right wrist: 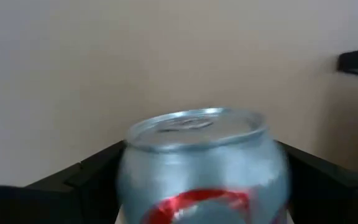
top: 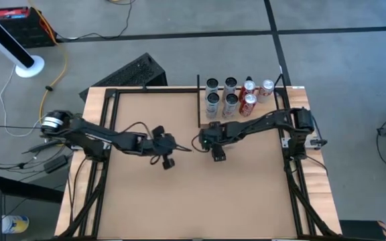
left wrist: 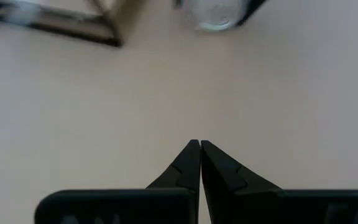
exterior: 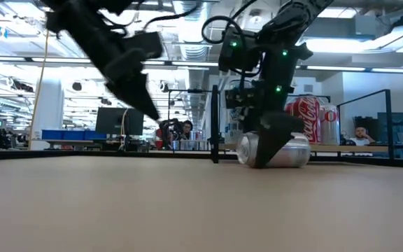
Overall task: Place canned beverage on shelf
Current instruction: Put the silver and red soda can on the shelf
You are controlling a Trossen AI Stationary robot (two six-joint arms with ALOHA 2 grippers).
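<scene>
Silver can with a red band (exterior: pixel 275 151), lying on its side on the tan tabletop (top: pixel 153 194), just in front of the shelf (top: pixel 273 100), not yet on it. Lid end toward the right wrist camera (right wrist: pixel 197 121), a dark finger (right wrist: pixel 79 177) on each flank, wide apart, with no clear squeeze on the body. Right gripper (top: pixel 218 148) low over the can near table centre, jaws spread close to full width, straddling rather than gripping; whether the pads touch the metal, not discernible. Seven upright cans (top: pixel 238 95), five silver and two red, already crowded on the shelf at the far right of the table, beside its thin black posts (top: pixel 199 100). Left gripper (left wrist: pixel 200 149) hanging idle above bare tabletop left of centre, fingertips pressed together, holding nothing. Step in hand, by judgement: the pick, at the point of settling around a toppled can. Next move: closing squarely across the round body so as not to let it roll, then lifting, turning upright and carrying toward the shelf. Points of care: a smooth cylinder liable to slip or skid away; little free room among the standing cans, hence risk of knocking them.
</scene>
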